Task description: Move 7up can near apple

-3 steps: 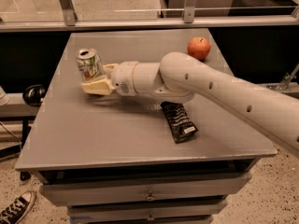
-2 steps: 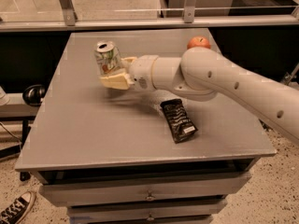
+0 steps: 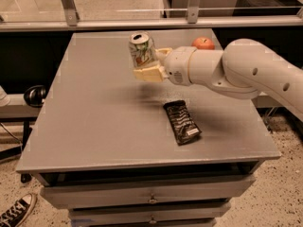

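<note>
Holding the small white-and-green 7up can [image 3: 141,50] with the silver top, the cream two-finger gripper [image 3: 148,65] sat at upper centre of the frame, its fingers closed against the can's sides. The can hung clear of the grey table top [image 3: 85,126], slightly tilted, probably raised so it could travel without dragging. The round orange-red apple [image 3: 202,43] lay just right of it, partly behind the white arm [image 3: 246,70], not touching. The flat black snack wrapper [image 3: 182,122] lay lower, off the likely path.
</note>
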Controlling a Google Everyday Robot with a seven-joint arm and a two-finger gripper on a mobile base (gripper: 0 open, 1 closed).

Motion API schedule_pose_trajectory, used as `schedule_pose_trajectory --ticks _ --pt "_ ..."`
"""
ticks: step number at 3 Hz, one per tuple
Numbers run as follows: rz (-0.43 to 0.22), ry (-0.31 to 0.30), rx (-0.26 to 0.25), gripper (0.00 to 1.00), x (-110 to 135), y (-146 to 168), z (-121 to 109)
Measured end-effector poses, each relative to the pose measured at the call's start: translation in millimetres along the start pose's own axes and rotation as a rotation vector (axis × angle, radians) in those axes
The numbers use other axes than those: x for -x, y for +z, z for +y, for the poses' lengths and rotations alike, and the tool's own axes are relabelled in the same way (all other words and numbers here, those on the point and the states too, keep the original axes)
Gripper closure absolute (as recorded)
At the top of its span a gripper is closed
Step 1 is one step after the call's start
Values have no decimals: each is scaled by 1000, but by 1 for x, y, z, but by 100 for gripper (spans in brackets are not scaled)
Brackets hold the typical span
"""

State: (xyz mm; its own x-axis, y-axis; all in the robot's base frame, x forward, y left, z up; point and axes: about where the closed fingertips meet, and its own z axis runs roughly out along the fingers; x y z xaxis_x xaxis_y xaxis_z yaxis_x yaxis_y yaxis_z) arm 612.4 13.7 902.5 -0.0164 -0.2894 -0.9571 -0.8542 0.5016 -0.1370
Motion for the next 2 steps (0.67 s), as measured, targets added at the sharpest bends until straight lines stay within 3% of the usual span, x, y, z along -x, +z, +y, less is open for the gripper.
schedule_pose_trajectory --ticks 1,2 --pt "-11 10 4 100 0 3 5" --pt "-14 22 -74 100 -6 -25 -13"
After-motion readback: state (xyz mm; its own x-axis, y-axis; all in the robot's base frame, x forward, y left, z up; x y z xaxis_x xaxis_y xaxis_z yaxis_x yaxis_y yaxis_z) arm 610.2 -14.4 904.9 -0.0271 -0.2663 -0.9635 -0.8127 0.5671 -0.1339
